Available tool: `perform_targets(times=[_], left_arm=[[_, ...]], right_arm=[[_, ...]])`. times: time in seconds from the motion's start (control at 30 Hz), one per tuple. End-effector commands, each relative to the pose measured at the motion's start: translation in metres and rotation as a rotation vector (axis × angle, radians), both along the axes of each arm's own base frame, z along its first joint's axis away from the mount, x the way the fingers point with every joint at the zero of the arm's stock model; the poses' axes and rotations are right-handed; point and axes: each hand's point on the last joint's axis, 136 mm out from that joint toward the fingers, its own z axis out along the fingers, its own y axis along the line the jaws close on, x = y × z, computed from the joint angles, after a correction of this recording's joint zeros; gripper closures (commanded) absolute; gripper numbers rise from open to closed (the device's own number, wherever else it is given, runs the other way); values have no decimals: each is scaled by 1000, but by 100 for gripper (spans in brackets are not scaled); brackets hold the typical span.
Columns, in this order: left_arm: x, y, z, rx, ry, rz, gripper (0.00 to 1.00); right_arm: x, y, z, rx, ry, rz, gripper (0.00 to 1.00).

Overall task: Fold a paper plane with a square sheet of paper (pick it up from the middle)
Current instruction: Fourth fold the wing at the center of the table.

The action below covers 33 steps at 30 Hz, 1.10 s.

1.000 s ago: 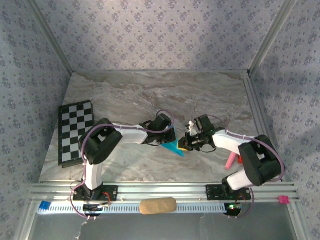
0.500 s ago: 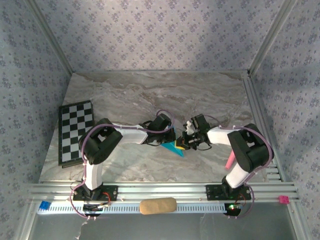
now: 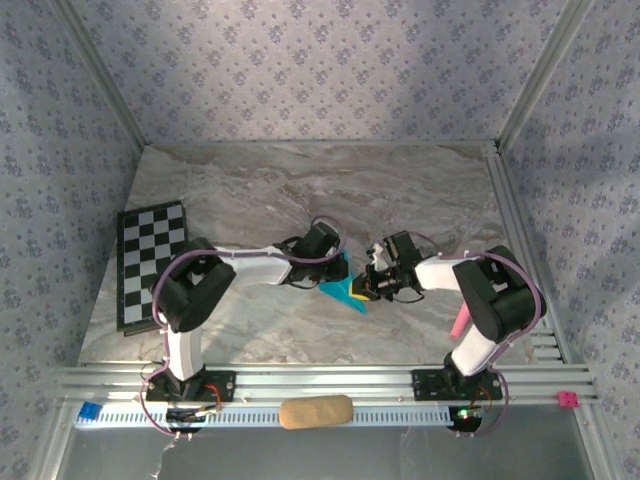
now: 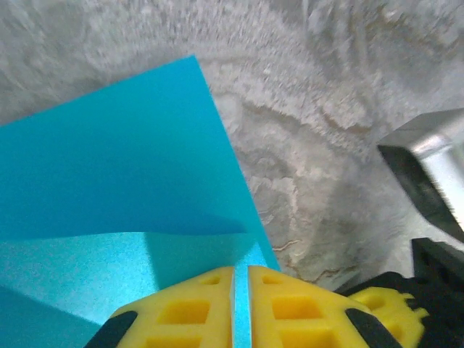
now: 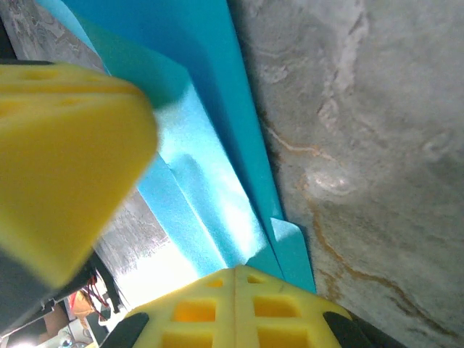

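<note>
Step in hand: a mid-sequence fold. The paper (image 3: 345, 293) (creased, pointed) is at the centre of the bench (image 3: 300, 190). The left claw (image 4: 241, 290) is letting go of one side and the right claw (image 5: 234, 293) pinches the other. The next move likely calls for aligning the edges, then pressing the crease.

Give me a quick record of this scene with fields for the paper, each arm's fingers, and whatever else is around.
paper: turquoise, creased to a point, at the middle of the table
left fingers: part open, letting go of the paper
right fingers: shut on the paper, opposite side
checkered board: left edge of the table
pink stick: right side, beside the right arm
tan block: front rail, between the arm bases
</note>
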Motion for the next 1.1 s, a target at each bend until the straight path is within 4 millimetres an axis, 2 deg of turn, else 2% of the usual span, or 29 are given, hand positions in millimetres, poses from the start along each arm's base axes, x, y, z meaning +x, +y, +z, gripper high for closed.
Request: perform_targets(times=[0.0,0.17,0.33,0.43,0.67,1.07], left_arm=[[3,-2,24,-32,-36,-9,88],[-11,2,4,-83,13,-7,90],[-12,8,-15,-79,44,0,90],[-7,20,-27,-60,50,43,91],[10,41,-40,-19,62,111,90],[48,69,-47,10,103,220,91]], right_arm=[[-26,-24,-38,-140,129,-25,100],[-26,-25,-39,-149,132,-27,100],[-29,-27,-43,-153,143,-28,100],[-31,-28,-46,-158,151,-28,100],[-38,-30,-49,-164,168,-18,100],[-44,-32,-51,-170,166,17,100]])
